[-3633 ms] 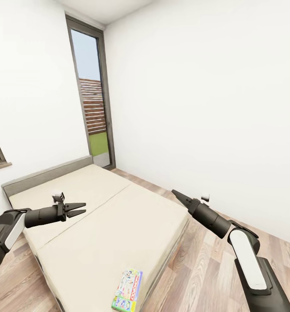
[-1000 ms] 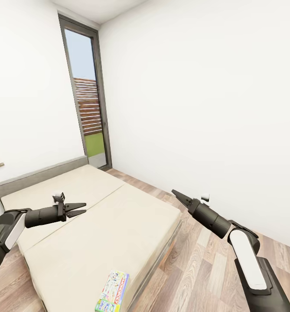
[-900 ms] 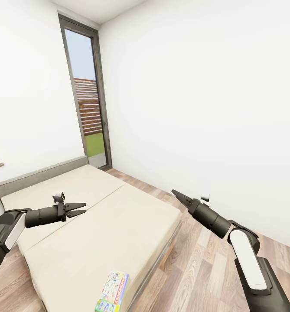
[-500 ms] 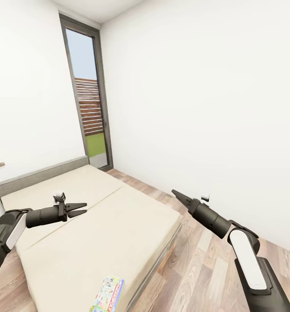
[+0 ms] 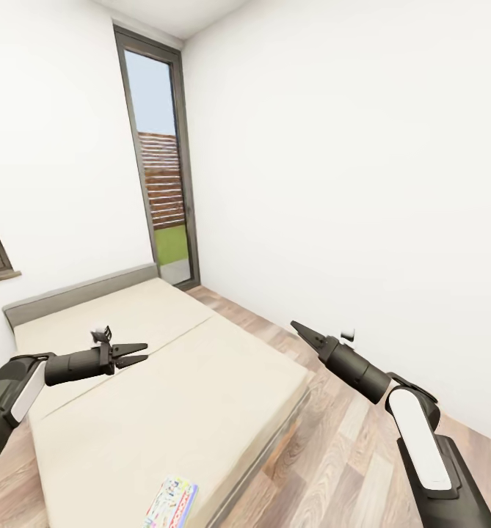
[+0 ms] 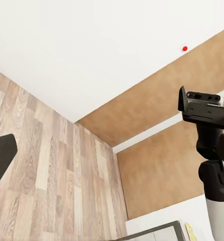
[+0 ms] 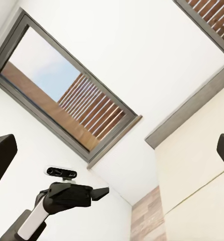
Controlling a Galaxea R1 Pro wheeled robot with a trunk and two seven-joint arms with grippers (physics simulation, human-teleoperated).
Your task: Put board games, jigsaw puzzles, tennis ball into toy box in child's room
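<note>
The board game lies on the bed, well below and right of the left gripper. The right gripper hangs over the floor beside the bed.

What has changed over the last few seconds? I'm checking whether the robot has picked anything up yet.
Only the head camera shifted, so the board game slid toward the picture's lower edge. It lies untouched on the bed. The left gripper stayed open, the right gripper too, both empty and posed as before.

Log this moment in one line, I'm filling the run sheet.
stage: approaching bed | board game on mattress corner | left pincer open, empty | right pincer open
</note>
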